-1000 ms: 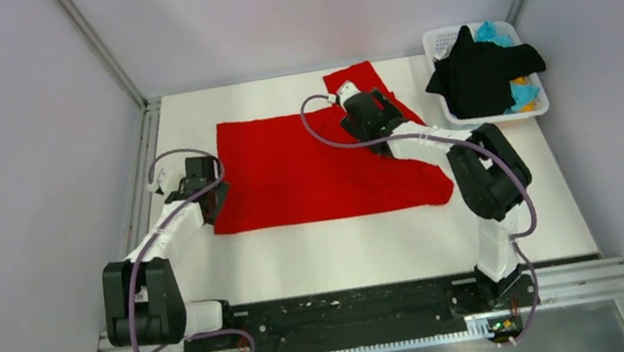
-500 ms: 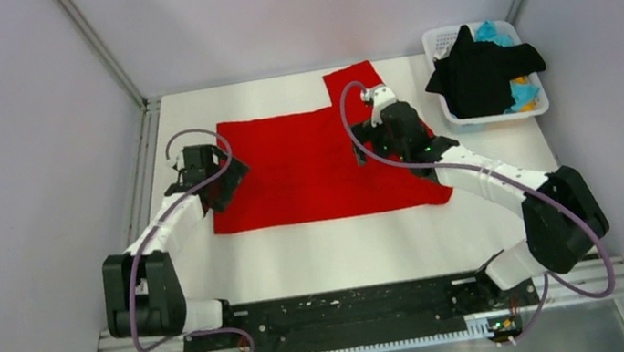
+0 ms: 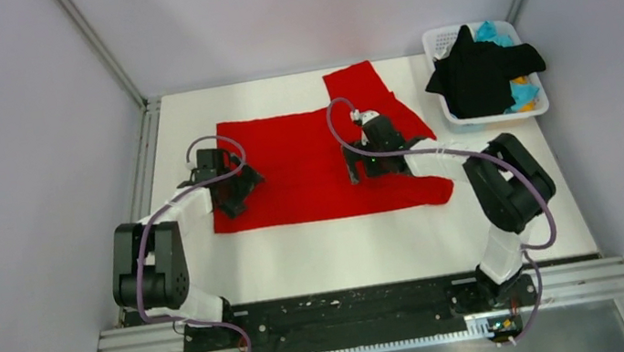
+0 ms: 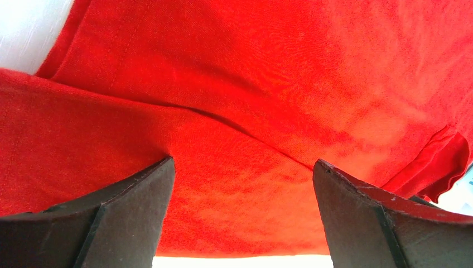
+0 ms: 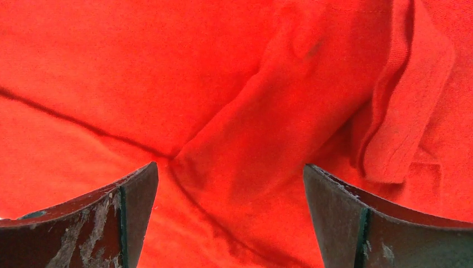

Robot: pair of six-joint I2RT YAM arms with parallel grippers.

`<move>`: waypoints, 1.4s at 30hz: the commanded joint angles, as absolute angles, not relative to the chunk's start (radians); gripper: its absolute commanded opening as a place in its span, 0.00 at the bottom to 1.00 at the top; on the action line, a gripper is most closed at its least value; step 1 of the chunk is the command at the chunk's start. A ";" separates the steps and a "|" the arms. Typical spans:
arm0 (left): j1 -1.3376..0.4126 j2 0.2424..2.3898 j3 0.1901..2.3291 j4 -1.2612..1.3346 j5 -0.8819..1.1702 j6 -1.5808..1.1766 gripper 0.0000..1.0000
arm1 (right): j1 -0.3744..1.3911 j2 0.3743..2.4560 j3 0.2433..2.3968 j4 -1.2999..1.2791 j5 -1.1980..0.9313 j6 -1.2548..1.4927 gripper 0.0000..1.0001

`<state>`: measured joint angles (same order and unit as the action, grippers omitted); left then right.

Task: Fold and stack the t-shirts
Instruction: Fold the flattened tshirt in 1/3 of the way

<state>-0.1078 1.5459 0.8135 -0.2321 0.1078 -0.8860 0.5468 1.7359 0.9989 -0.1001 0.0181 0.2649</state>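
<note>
Left gripper (image 4: 242,162) and right gripper (image 5: 230,166) drew inward, jaws apart over red t-shirt (image 3: 305,154).

One white basket (image 3: 438,37) stood on the one table (image 3: 346,245). In the basket lay one black t-shirt (image 3: 480,74), cyan cloth (image 3: 487,30) showing as two patches, at the basket's far and near ends, and one small bit of orange cloth (image 3: 520,80). One red t-shirt (image 3: 308,172) lay left of the basket. There were two arms left of the basket, the left arm (image 3: 169,222) and the right arm (image 3: 444,156), carrying one left gripper (image 4: 242,161) and one right gripper (image 5: 230,164), each with two dark fingers (image 4: 122,212), four in all
</note>
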 commanded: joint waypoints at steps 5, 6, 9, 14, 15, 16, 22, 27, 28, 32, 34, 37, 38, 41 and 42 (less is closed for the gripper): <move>-0.099 1.575 0.789 -0.289 -0.055 -0.858 0.99 | 0.466 1.850 1.143 -0.117 0.196 0.238 0.99; -0.097 1.574 0.790 -0.297 -0.068 -0.858 0.99 | 0.454 1.862 1.160 -0.116 0.219 0.211 0.99; -0.094 1.573 0.793 -0.304 -0.083 -0.852 0.99 | 0.398 1.899 1.227 -0.083 0.222 0.144 0.99; -0.094 1.577 0.795 -0.307 -0.080 -0.847 0.99 | 0.319 1.968 1.357 -0.008 0.231 0.098 0.99; -0.094 1.576 0.795 -0.308 -0.080 -0.846 0.99 | 0.314 1.973 1.380 -0.008 0.233 0.090 0.99; -0.094 1.572 0.796 -0.308 -0.079 -0.845 0.99 | 0.314 1.970 1.394 -0.007 0.234 0.083 0.99; -0.094 1.540 0.797 -0.297 -0.044 -0.840 0.99 | 0.315 1.824 1.300 -0.042 0.160 0.149 0.99; -0.095 1.526 0.790 -0.280 -0.021 -0.845 0.99 | 0.371 1.633 1.033 0.006 -0.063 0.314 0.99; -0.095 1.528 0.785 -0.271 -0.016 -0.847 0.99 | 0.409 1.618 0.989 0.030 -0.067 0.333 0.99; -0.095 1.562 0.767 -0.246 -0.006 -0.859 0.99 | 0.480 1.643 0.911 0.047 -0.047 0.369 0.99; -0.096 1.575 0.752 -0.240 0.040 -0.864 0.99 | 0.482 1.668 0.891 0.034 -0.042 0.398 0.99; -0.101 1.550 0.703 -0.228 0.072 -0.875 0.99 | 0.482 1.661 0.832 0.042 -0.055 0.415 0.99; -0.105 1.529 0.685 -0.232 0.060 -0.882 0.99 | 0.482 1.650 0.804 0.051 -0.069 0.427 0.99; -0.108 1.461 0.622 -0.253 0.045 -0.906 0.99 | 0.483 1.599 0.702 0.086 -0.115 0.475 0.99; -0.110 1.440 0.601 -0.256 0.053 -0.910 0.99 | 0.486 1.578 0.675 0.090 -0.117 0.492 0.99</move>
<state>-0.1028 1.4742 0.7143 -0.1333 0.0551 -0.8917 0.4877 1.6299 0.7837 0.0959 -0.0578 0.4004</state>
